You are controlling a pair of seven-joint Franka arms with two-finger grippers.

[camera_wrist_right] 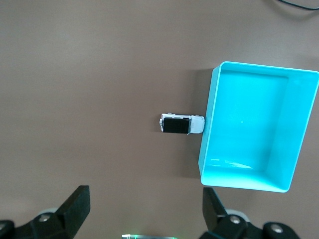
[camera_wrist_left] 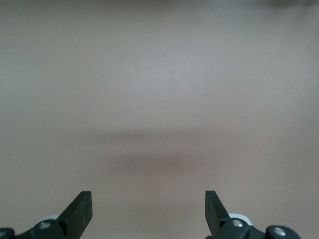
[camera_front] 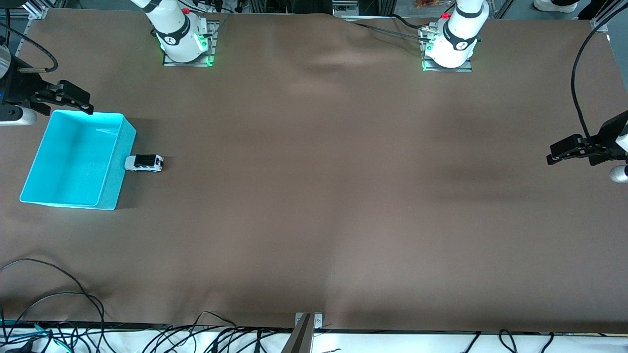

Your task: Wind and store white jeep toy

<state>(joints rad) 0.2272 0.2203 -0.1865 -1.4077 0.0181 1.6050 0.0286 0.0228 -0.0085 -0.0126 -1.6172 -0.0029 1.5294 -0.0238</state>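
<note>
Right gripper (camera_front: 81, 100), with its fingers (camera_wrist_right: 77, 206) spread wide and holding nothing, is hanging at the right arm's end of the table, over the edge of the bin (camera_front: 34, 164) that lies farthest from the front camera. Its wrist view is looking straight down on the jeep (camera_wrist_right: 181, 124) and the bin (camera_wrist_right: 209, 149), both clear of the fingertips.

Jeep (camera_front: 143, 163), white with a black roof panel, is standing upright on its wheels on the table (camera_front: 314, 196), one end touching or just beside the outer wall of the bin, on the side that faces the left arm's end of the table. It is lying lengthwise, end-on to that wall, outside the bin and not in it.

Bin, turquoise and rectangular, is sitting open-topped on the table near the right arm's end; its inside is showing only its own floor and walls.

Left gripper (camera_front: 559, 153) is waiting at the left arm's end of the table, well apart from the jeep and the bin. Its fingers (camera_wrist_left: 79, 211) are likewise standing wide apart with nothing between them, and its wrist view is showing only bare brown table (camera_wrist_left: 159, 89) beneath.

Arm bases (camera_front: 184, 39) are standing along the table edge farthest from the front camera, each lit green at its foot. Cables (camera_front: 59, 304) are trailing along the table edge nearest that camera.
</note>
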